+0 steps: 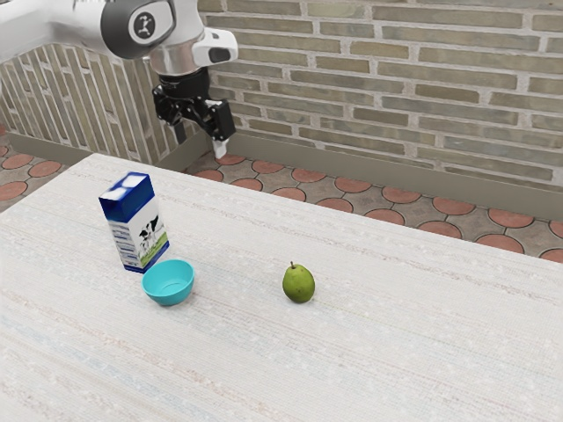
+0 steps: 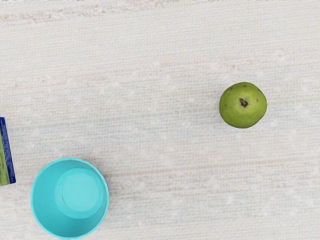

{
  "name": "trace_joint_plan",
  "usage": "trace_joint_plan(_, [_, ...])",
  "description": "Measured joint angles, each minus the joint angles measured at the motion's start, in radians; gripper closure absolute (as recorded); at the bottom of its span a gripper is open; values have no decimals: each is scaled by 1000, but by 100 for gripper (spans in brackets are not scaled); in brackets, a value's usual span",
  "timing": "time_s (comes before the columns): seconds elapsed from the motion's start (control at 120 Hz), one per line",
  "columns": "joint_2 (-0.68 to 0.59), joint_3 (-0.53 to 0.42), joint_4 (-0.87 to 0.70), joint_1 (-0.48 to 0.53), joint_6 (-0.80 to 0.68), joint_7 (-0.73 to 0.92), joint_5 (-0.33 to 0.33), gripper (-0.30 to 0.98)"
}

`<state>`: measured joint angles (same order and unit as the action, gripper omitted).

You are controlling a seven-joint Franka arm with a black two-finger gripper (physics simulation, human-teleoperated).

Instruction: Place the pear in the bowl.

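Our black two-finger gripper [image 1: 201, 142] hung empty, its fingers apparently spread — the upright green pear [image 1: 299, 285] lay below, toward the exterior view's right.

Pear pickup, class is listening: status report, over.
Tool open, holding nothing. Pear upright, outside bowl. Milk carton beside bowl, not between it and pear.

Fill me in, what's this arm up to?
It's on a pear-into-bowl job, and nothing is being held right now. The gripper is raised above the table, fingers apart. The pear sits stem up on the tabletop, outside the bowl. The bowl is empty, and a milk carton stands upright close by it.
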<state>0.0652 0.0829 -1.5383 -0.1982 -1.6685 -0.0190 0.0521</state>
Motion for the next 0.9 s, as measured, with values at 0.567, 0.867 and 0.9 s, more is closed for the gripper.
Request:
trace_joint_plan(0.567, [354,3,20,-151,-244,-60,-113,0])
trace_joint_plan(0.867, [404,-10,7,-152,-327,-150,-199,0])
trace_joint_plan(0.9, [413,-11,7,-151,-332,-162,-203,0])
